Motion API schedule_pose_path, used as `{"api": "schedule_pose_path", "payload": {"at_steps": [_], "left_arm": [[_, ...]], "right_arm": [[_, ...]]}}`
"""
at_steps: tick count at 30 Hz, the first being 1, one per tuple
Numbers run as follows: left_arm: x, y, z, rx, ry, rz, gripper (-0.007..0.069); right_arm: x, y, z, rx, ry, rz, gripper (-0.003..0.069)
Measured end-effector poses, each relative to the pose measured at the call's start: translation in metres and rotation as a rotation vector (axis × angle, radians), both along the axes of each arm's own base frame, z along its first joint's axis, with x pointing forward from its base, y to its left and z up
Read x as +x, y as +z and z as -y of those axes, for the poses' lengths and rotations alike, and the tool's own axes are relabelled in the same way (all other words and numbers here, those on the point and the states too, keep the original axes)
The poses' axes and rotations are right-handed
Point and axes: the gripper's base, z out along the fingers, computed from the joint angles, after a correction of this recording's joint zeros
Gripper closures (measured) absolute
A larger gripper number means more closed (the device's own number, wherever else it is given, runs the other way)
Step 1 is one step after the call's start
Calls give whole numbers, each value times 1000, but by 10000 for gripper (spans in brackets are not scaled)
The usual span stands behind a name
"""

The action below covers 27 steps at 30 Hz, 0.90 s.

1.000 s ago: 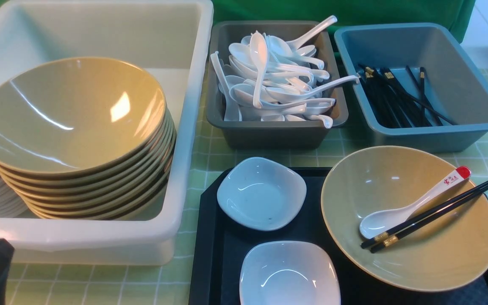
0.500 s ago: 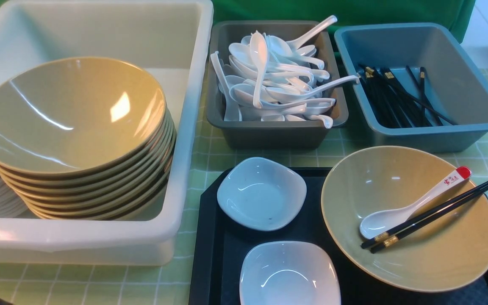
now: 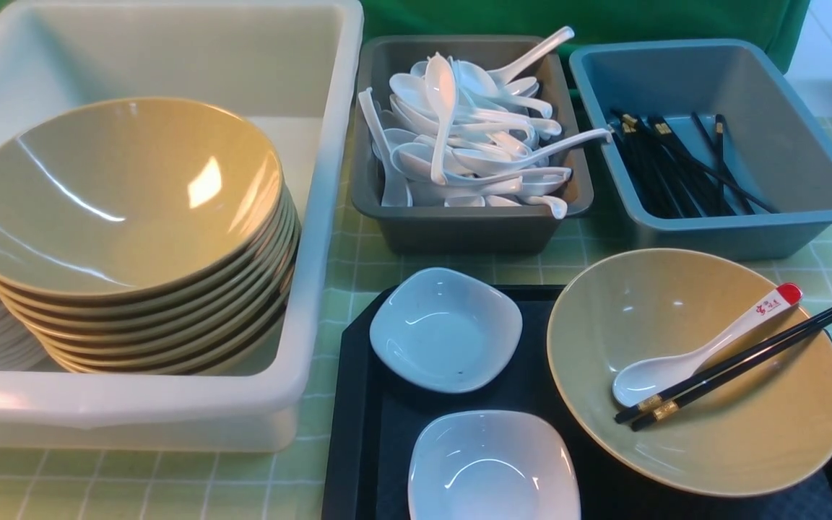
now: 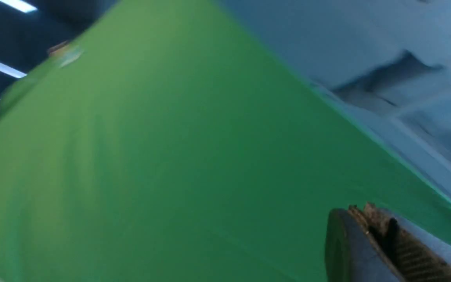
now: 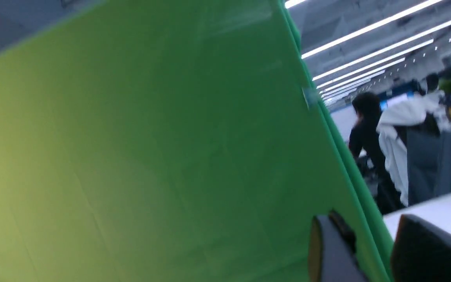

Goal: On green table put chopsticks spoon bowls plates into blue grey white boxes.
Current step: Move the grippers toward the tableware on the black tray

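We see boxes (image 3: 459, 231) part-filled, but one bowl (image 3: 676, 462), spoon (image 3: 705, 354), chopsticks (image 3: 748, 359) & 2 plates (image 3: 445, 328) wait on black tray (image 3: 380, 440); left gripper (image 4: 360, 210) pressed together, right gripper (image 5: 366, 227) spread, both empty.

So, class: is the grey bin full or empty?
Full: the grey bin holds white spoons heaped above its rim, with some handles sticking out past it.

I work in an open-plan office, with my corner set up as a test station. A green screen (image 5: 151, 137) walls off my counter (image 3: 170, 491). Past its edge, at the right of my right wrist view, ceiling strip lights (image 5: 366, 29) run over desks, a dark-haired person (image 5: 362, 137) and a chair (image 5: 437, 164) draped in white.
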Motion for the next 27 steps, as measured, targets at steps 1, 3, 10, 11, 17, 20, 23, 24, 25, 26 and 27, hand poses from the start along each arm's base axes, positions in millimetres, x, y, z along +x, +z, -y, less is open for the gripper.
{"api": "schedule_pose_path", "payload": {"at_steps": [1, 3, 10, 11, 17, 20, 23, 24, 25, 26, 27], "left_arm": [[2, 15, 2, 43, 7, -34, 626], [6, 33, 3, 92, 17, -93, 626], [85, 26, 3, 210, 19, -743, 626], [92, 20, 3, 214, 14, -809, 626], [122, -22, 16, 199, -126, -1091, 626], [125, -31, 31, 269, -255, -1154, 626], [125, -37, 49, 367, -399, -1179, 626], [124, -40, 61, 447, -511, -1173, 626], [123, -41, 66, 479, -554, -1170, 626], [121, -41, 73, 523, -614, -1155, 626], [119, -41, 78, 561, -667, -1137, 626]], "right_arm": [[1, 15, 0, -25, -14, -36, 419], [6, 30, 1, -76, -35, -125, 419], [71, 30, 6, -370, -60, -581, 419], [80, 25, 6, -388, -53, -624, 419], [121, -13, -1, -529, 117, -904, 419], [131, -24, -15, -720, 288, -985, 419], [141, -29, -29, -903, 457, -1045, 419], [148, -34, -39, -1050, 571, -1069, 418], [152, -35, -43, -1128, 612, -1074, 416], [157, -38, -48, -1230, 655, -1081, 410], [161, -42, -52, -1310, 683, -1086, 404]]}}
